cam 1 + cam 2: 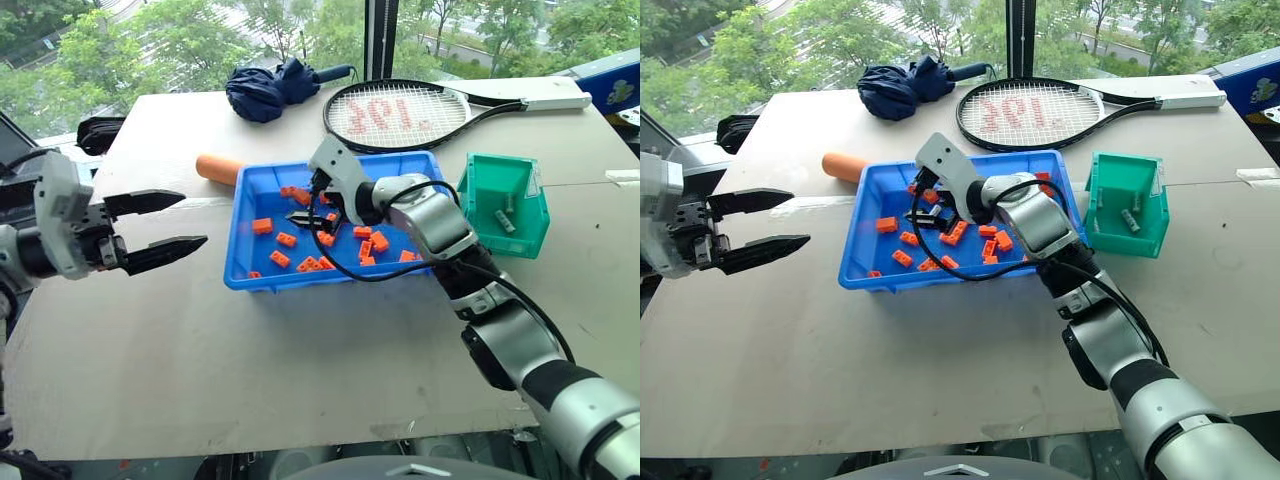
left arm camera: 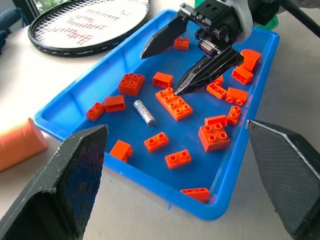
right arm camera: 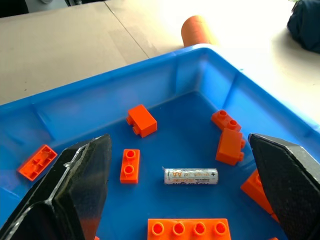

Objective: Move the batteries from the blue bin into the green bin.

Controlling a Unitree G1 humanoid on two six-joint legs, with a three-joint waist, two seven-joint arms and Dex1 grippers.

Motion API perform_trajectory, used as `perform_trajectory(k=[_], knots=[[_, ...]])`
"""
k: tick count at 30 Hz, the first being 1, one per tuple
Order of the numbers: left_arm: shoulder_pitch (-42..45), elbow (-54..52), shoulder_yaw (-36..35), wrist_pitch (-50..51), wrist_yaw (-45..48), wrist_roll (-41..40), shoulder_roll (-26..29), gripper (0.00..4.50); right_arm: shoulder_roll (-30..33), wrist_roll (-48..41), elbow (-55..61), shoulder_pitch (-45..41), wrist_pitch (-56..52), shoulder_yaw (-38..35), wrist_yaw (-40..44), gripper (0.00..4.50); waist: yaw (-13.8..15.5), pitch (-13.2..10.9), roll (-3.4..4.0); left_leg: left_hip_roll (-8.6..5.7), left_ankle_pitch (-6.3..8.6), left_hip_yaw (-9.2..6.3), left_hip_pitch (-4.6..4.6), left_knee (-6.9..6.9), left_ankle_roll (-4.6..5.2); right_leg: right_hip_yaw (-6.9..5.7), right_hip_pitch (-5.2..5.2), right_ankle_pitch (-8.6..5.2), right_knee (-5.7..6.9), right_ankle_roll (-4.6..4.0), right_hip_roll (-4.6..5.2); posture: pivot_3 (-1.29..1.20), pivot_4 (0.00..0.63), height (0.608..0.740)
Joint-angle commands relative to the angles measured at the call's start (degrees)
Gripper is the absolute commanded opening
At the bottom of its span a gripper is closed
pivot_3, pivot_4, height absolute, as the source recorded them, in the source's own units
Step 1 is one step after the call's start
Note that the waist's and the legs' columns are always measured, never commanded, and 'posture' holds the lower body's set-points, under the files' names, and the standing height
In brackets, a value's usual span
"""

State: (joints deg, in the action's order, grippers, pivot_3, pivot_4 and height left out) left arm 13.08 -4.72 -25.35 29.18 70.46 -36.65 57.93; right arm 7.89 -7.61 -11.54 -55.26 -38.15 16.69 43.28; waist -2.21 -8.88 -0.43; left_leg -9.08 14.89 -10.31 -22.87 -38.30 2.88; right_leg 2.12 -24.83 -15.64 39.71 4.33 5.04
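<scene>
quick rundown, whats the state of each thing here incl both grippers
left gripper: open, empty, beside the blue bin
right gripper: open, empty, over the blue bin
battery: lying flat in the blue bin, between the right gripper's fingers, untouched
blue bin: holds orange bricks and one visible battery
green bin: upright, batteries inside
umbrella: folded
tennis racket: lying flat
orange cylinder: on its side behind the blue bin

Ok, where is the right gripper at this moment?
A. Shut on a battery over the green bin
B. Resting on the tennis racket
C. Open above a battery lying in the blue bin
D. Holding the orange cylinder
C: the right gripper hangs over the blue bin with its fingers spread, and a battery lies on the bin floor between them among orange bricks, not yet gripped.
</scene>
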Motion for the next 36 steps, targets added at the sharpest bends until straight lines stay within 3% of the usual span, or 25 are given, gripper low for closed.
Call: perform_trajectory(k=[1,6,13,22,30,36], knots=[[4.01,-1.54,4.81,-0.83,-4.37,2.71,-1.44,4.50,3.98,-4.07,12.09,3.22,-4.15,-4.19,1.65,4.39,-0.06,0.01,-0.02,0.00,0.00,0.00,0.00,-0.01,0.00,0.01,0.03,0.00,0.01,0.00,0.00,0.00,0.150,0.740],[12.53,1.58,16.83,-1.65,-11.82,12.58,-5.38,4.50,11.94,-9.84,27.38,13.95,-6.62,-12.03,2.21,4.39,-0.04,0.04,-0.06,0.01,0.00,-0.03,0.00,0.02,0.00,-0.01,0.06,0.00,0.02,0.00,0.01,0.00,0.150,0.740],[25.62,13.00,28.12,2.17,-15.12,19.98,-12.71,4.50,21.86,-17.74,42.30,29.30,-5.49,-22.80,4.46,4.39,0.03,0.04,-0.09,0.03,0.00,0.11,-0.02,0.04,0.00,0.10,0.02,0.00,0.05,0.01,0.01,0.00,0.150,0.740],[37.54,27.03,35.67,6.97,-18.56,28.21,-19.47,4.50,25.84,-24.37,51.42,37.50,-9.10,-27.52,-0.57,4.39,0.18,0.07,-0.15,0.01,0.00,0.14,-0.03,-0.05,0.02,0.14,0.04,0.00,0.08,0.02,0.02,0.00,0.150,0.740],[39.60,28.72,38.80,14.45,-21.20,32.15,-23.37,4.50,27.59,-25.50,54.05,41.29,-8.06,-27.99,-3.89,4.39,0.18,0.06,-0.20,-0.01,0.01,0.15,-0.05,-0.06,0.03,0.16,0.03,0.00,0.08,0.02,0.03,0.00,0.150,0.740],[40.03,31.14,39.27,14.43,-23.82,34.46,-25.23,4.50,28.21,-27.62,55.21,43.01,-8.12,-28.30,-5.06,4.39,0.35,0.06,-0.21,-0.01,0.01,0.14,-0.04,-0.06,0.03,0.15,0.03,0.00,0.07,0.02,0.04,0.00,0.150,0.740]])
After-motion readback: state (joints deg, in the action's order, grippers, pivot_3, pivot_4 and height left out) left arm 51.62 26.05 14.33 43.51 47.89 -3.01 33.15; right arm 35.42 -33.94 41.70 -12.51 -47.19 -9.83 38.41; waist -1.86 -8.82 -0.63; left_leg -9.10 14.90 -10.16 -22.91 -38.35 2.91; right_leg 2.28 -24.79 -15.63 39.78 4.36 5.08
